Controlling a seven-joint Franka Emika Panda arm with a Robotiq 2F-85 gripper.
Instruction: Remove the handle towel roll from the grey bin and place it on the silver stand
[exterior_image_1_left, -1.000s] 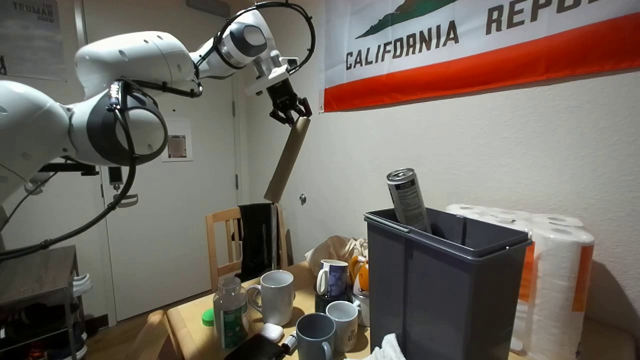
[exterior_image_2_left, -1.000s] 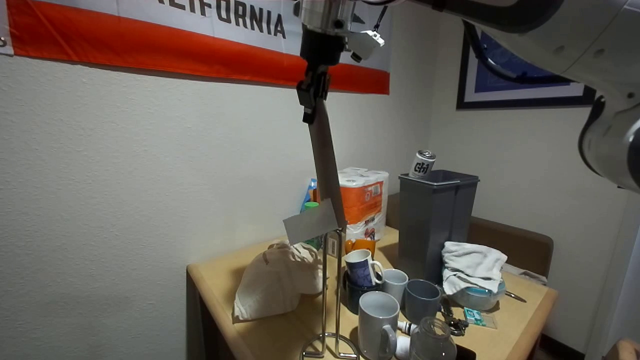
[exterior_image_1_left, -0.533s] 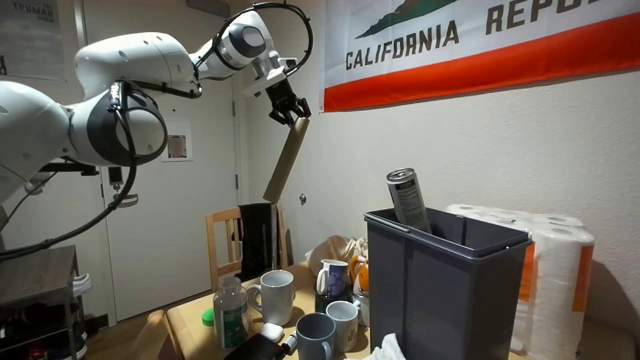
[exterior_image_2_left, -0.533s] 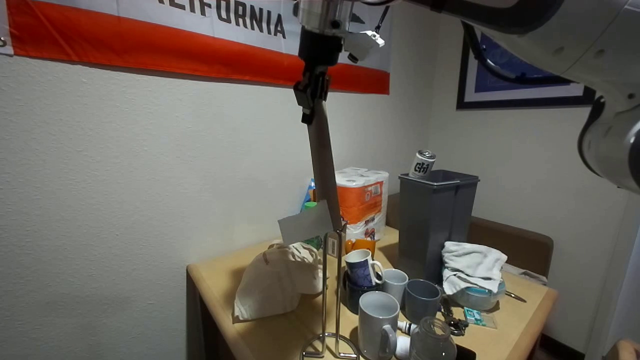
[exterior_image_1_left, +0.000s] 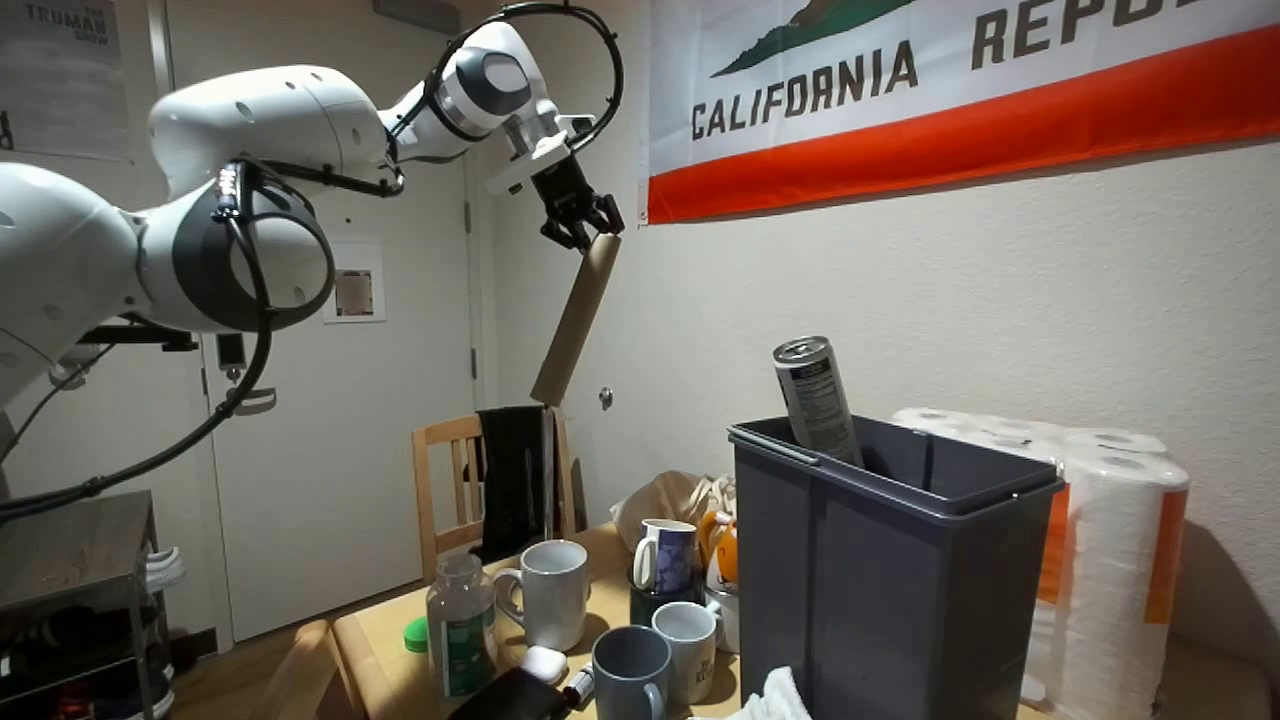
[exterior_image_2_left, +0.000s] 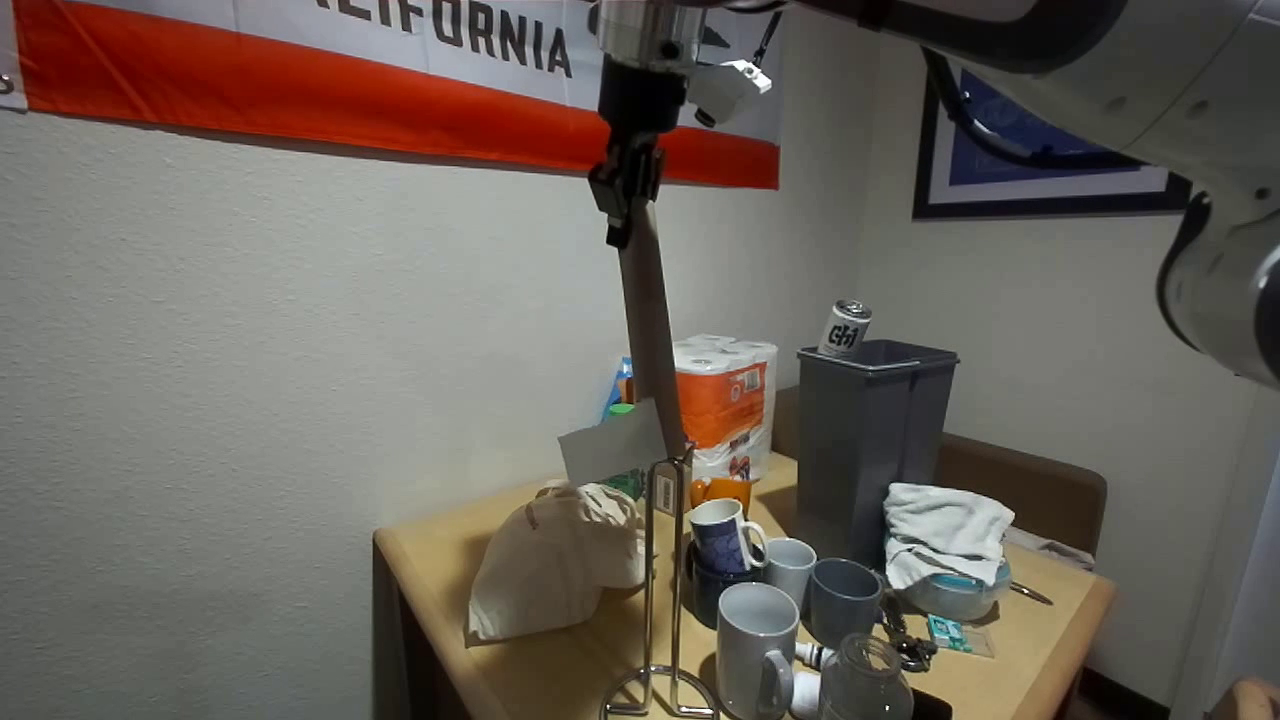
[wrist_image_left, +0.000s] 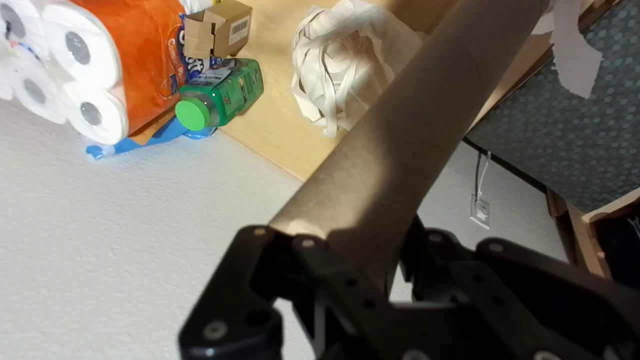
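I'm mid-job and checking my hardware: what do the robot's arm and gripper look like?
The smooth, rounded white robot arm has dark grey joint covers and a silver metal wrist section. Thick black cabling runs along it and loops near the end. The angular black two-fingered gripper has jointed fingers with small round screws; a white bracket is fixed near its base.

I drive a smooth white arm, plump and rounded, with dark grey bands across it. Black cables run along it, one curling in a big loop near the silver collar. My tool, below a white bracket, is black and angular, dotted with pale round screws.
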